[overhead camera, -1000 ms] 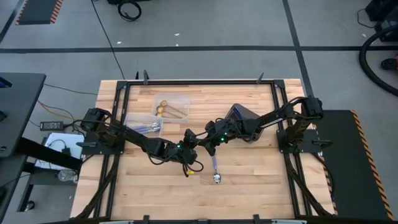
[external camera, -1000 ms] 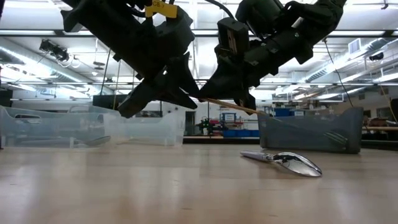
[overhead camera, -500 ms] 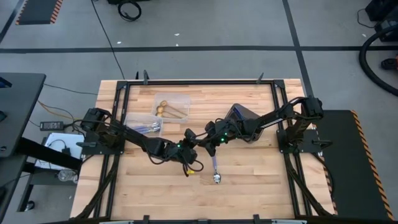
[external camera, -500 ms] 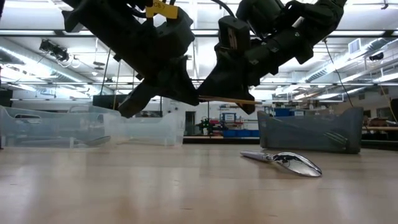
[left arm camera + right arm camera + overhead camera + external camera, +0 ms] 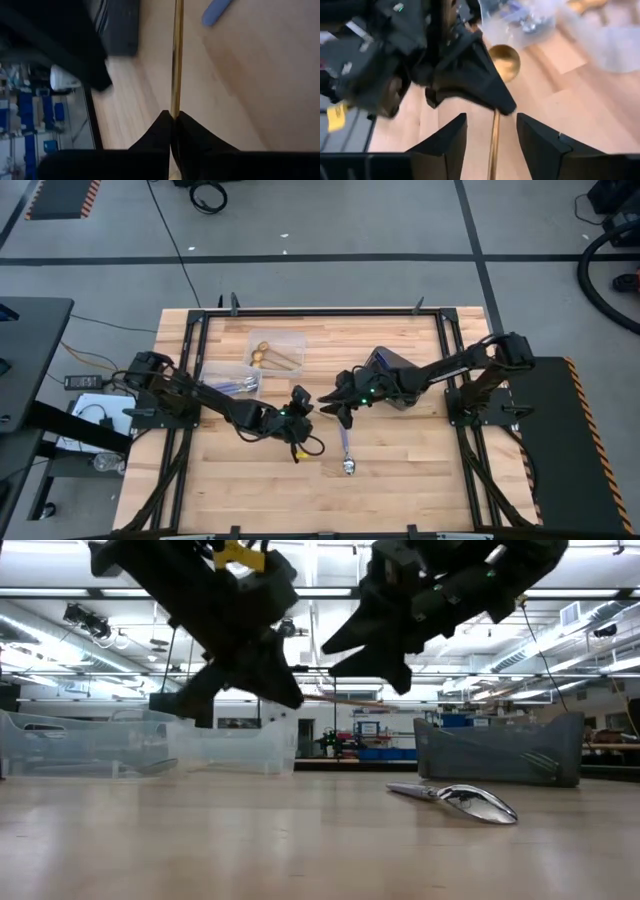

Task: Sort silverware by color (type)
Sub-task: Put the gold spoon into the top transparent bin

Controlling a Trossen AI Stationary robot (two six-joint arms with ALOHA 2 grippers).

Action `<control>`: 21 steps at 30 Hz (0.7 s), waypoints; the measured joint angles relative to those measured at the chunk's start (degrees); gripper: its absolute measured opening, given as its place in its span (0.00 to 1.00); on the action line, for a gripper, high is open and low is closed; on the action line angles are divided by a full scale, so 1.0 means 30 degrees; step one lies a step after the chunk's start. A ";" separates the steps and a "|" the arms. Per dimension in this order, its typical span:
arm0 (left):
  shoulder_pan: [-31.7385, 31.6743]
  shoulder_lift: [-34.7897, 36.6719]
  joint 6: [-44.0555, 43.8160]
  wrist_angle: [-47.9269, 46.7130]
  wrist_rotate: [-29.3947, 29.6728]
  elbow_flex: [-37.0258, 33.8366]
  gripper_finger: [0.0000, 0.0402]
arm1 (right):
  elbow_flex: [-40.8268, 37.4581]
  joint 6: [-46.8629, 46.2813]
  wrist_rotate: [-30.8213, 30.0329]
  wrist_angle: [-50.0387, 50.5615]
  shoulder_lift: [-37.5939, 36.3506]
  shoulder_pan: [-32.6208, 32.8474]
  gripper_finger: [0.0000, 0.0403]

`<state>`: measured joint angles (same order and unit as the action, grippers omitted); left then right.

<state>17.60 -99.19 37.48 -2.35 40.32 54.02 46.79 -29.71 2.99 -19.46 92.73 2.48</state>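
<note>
You can see a gold spoon [image 5: 496, 95] up in the air over the middle of the table. Its thin handle is pinched tight between the two dark fingers of the left gripper [image 5: 173, 119]. The handle sticks straight out past those fingers, and the round bowl sits on the other side of them. The spoon lies almost flat, above the wood, not touching it.

The right gripper [image 5: 491, 131] is just beside the same spoon. Its fingers are spread wide, one on each side of the handle, and they do not squeeze it. So only your left gripper has the spoon. From above, the two grippers are near each other, with the left gripper [image 5: 299, 406] a little lower in the picture than the right one [image 5: 336, 395].

Another spoon, shiny with a blue handle [image 5: 347, 452], lies flat on the table [image 5: 420, 480], near and in front of both grippers. Nothing touches it.

Farther back, a clear box [image 5: 276, 352] holds gold spoons. Next to it, a second clear box [image 5: 232, 383] holds blue spoons. A dark grey bin [image 5: 392, 370] sits under the right arm.
</note>
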 joint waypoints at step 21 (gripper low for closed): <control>-0.0182 0.4870 -0.3630 -0.6031 0.0825 -0.0007 0.05 | -0.2457 0.2930 -0.7312 -0.2996 -0.1000 0.4755 0.45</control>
<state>17.05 -84.58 26.59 -20.45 42.79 54.00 39.42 -20.92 -18.94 -28.45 89.73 16.74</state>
